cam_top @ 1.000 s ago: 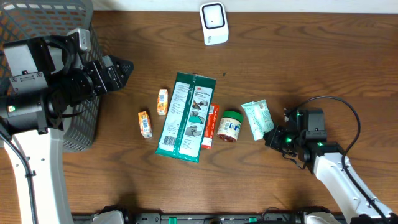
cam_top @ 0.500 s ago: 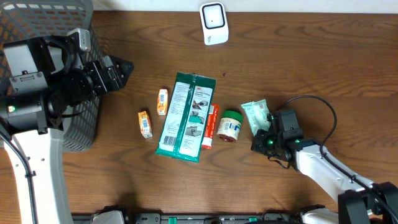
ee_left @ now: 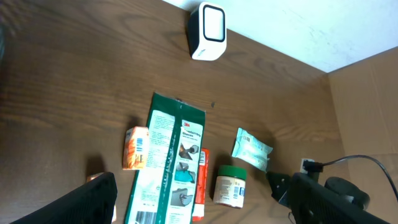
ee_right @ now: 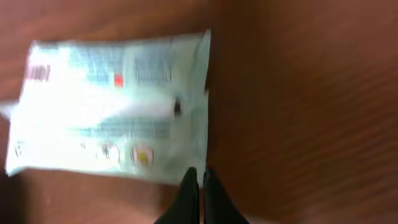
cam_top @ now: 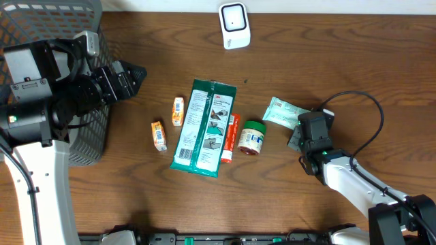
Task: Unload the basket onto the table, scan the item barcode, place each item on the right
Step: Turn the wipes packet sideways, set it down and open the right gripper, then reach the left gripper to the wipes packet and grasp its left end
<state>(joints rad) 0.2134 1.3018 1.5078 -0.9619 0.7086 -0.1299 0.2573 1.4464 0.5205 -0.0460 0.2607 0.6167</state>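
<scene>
Two dark fingertips of the right gripper stand pressed together at the bottom of the right wrist view, clenched with no gap. Their tips meet the lower edge of a pale green packet; whether they pinch the film or only touch it cannot be told. From overhead, this packet lies flat and tilted on the brown desk, right of centre, with the right arm reaching in from the lower right corner. Just left of it lies a small jar with its green lid on, its contents hidden. Further left, a thin red stick pack touches a large dark green pouch. Beyond those are a small orange box and, slightly above it, a paler orange box. At the left edge, a dark mesh basket sits under the left arm, which covers most of it, so its contents cannot be seen. The left gripper hangs at the upper left, jaws spread wide, grasping nothing. Farthest, at top centre, the white scanner stands well apart from the packet.
</scene>
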